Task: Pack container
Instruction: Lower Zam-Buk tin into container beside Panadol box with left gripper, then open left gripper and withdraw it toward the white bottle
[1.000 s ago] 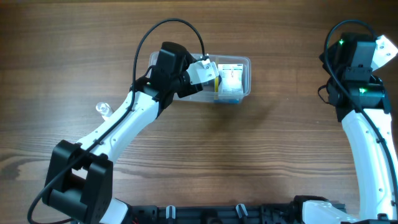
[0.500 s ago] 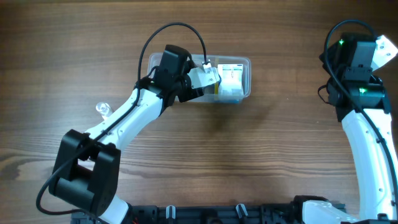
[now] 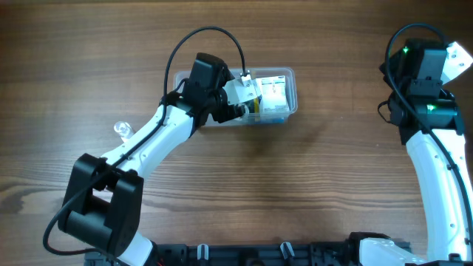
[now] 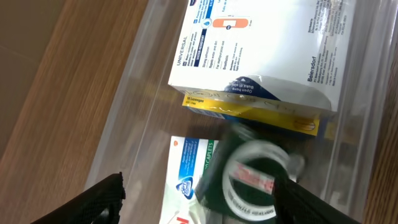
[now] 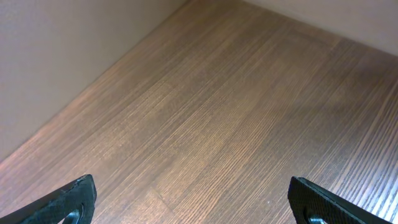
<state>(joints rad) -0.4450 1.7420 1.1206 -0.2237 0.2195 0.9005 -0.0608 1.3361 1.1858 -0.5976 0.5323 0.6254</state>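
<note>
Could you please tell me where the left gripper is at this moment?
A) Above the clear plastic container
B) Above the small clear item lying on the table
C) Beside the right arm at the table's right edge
A: in the overhead view the left gripper is above the clear container, and its wrist camera looks down on a white box inside.

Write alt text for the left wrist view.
A clear plastic rectangular tub holds a white box with blue print lying over a yellow box, another white box and a blurred dark green round object inside the open left gripper.
</note>
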